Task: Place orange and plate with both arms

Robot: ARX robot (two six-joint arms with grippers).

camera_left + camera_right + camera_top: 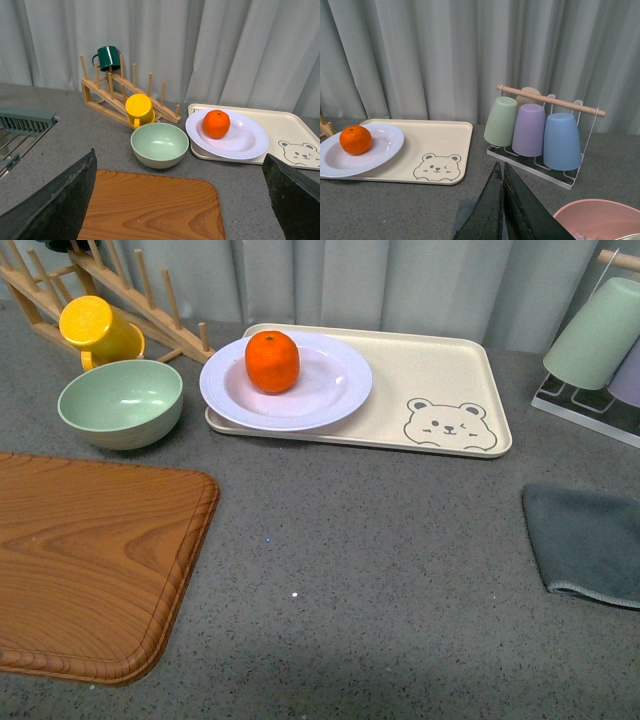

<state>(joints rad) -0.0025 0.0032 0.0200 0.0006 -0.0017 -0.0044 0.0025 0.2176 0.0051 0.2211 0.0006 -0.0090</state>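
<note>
Nearest the robot, a wooden cutting board (90, 565) lies on the grey counter (350, 560) at the left, and a folded grey cloth (590, 540) lies at the right edge. Neither arm shows in the front view.

In the left wrist view, the left gripper (185, 200) has its two dark fingers (55, 200) spread wide apart at the picture's lower corners, with nothing between them. In the right wrist view, the right gripper (503, 200) has its fingers pressed together, holding nothing, and a pink basin (600, 220) sits just beside it.

Farther back, a pale green bowl (121, 402) stands just beyond the cutting board. To its right, the beige bear tray (440, 390) lies flat. The plate (286, 380) rests on the tray's left end, its rim hanging slightly over the tray's edge. The orange (272, 361) sits in the plate, left of its middle.

Behind the bowl, a yellow cup (97, 330) lies against a wooden drying rack (120, 290), which carries a dark green mug (107, 57) on a peg. At the far right, a wire cup rack (540, 155) holds upside-down green, purple and blue cups. A grey curtain (400, 280) hangs behind everything.
</note>
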